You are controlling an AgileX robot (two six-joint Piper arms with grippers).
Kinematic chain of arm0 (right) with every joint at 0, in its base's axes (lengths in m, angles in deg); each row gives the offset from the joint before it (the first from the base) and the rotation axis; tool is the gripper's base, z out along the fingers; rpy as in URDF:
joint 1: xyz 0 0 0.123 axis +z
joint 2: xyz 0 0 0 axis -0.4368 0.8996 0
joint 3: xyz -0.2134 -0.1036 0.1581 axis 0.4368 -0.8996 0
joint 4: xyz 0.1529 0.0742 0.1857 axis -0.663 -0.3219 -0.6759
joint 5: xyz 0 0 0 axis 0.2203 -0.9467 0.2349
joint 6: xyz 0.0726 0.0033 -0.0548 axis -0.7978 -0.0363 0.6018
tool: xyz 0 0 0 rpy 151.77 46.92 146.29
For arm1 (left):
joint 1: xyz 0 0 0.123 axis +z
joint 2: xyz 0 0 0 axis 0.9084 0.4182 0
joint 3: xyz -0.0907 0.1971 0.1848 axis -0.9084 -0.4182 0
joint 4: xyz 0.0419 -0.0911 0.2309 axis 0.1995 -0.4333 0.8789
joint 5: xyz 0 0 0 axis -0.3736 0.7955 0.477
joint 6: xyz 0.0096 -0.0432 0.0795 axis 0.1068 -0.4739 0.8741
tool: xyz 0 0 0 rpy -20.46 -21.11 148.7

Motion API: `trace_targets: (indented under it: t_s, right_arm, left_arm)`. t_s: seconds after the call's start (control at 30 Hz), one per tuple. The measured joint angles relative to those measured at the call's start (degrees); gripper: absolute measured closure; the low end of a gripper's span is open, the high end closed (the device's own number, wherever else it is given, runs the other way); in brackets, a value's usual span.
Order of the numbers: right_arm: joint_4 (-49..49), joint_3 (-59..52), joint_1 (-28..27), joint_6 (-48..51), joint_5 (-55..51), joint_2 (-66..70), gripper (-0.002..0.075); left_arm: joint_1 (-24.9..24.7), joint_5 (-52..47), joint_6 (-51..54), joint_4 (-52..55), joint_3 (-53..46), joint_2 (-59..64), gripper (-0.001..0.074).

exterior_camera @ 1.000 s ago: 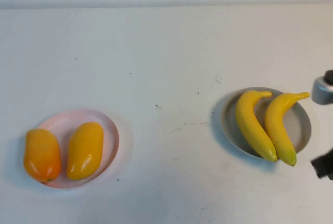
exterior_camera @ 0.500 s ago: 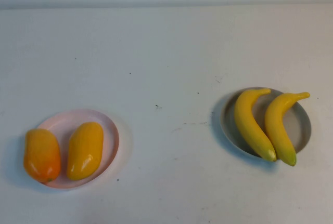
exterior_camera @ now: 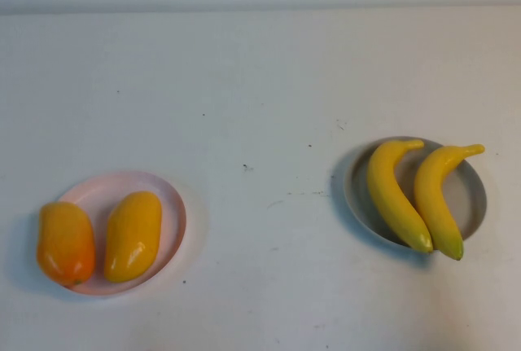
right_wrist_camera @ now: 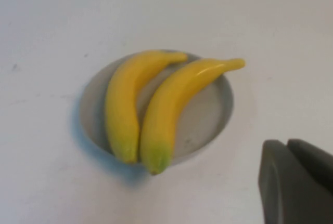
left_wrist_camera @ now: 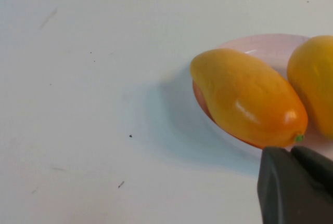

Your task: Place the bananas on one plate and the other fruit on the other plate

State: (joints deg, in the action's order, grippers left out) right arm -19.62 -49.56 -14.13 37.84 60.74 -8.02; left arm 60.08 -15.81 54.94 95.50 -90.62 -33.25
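A: What does everything sit on?

B: A plain white tabletop point(exterior_camera: 260, 82) with a few dark specks and faint scuffs, meeting a pale wall along its far edge. I'll place things from the round shallow grey-blue plate point(exterior_camera: 472, 196) with the raised rim.

A: What is on that plate?

B: Two slim curved yellow plastic bananas with greenish tips — one point(exterior_camera: 395, 195) on the plate's left half, the other point(exterior_camera: 435, 200) touching it side by side, its stem reaching past the far rim and its green tip hanging over the near rim.

A: And the other fruit?

B: Well to the left of the grey-blue plate and a little nearer the robot lies the round pale pink plate point(exterior_camera: 114, 184). A plump yellow-orange glossy mango point(exterior_camera: 133, 235) lies inside it. The more orange mango point(exterior_camera: 65, 242) lies just beside that one, over the pink plate's left rim.

A: Anything between or in the way?

B: Only bare table separates the two plates.

A: The grippers?

B: The overhead view shows neither. The left gripper point(left_wrist_camera: 299, 154) shows in its own wrist view as dark fingers pressed together, holding nothing, near the orange mango's stem end. The right gripper point(right_wrist_camera: 291, 146) hovers clear of the grey-blue plate, fingers together and empty.

A: What changed from a second ago?

B: The right arm, then visible at the right edge beside the grey-blue plate, has left the overhead view. The fruit has not moved.
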Motion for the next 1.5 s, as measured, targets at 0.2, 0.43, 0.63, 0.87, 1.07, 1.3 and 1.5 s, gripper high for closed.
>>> trace_targets:
  t_s: [0.2,0.43,0.63,0.87,1.07,1.3,1.5]
  right_arm:
    - [-4.0,-11.8,-6.6,0.0,11.0,-10.5,0.0741]
    - [-4.5,-15.3,-7.3,0.0,11.5,-18.0,0.0741]
    - [-4.6,-15.3,-7.7,0.0,2.2,-18.3,0.0741]
    - [-4.6,-15.3,-7.7,0.1,-0.1,-18.3,0.0741]
    - [-4.6,-15.3,-7.7,0.1,-0.1,-18.4,0.0741]
    - [-4.6,-15.3,-7.7,0.1,-0.2,-18.7,0.0741]
    - [-4.6,-15.3,-7.7,0.1,-0.2,-18.7,0.0741]
  left_arm:
    - [0.0,0.0,0.0,0.0,0.0,0.0,0.0738]
    - [0.0,0.0,0.0,0.0,0.0,0.0,0.0738]
    - [0.0,0.0,0.0,0.0,0.0,0.0,0.0738]
    - [0.0,0.0,0.0,0.0,0.0,0.0,0.0738]
    - [0.0,0.0,0.0,0.0,0.0,0.0,0.0738]
    - [0.0,0.0,0.0,0.0,0.0,0.0,0.0739]
    - [0.0,0.0,0.0,0.0,0.0,0.0,0.0739]
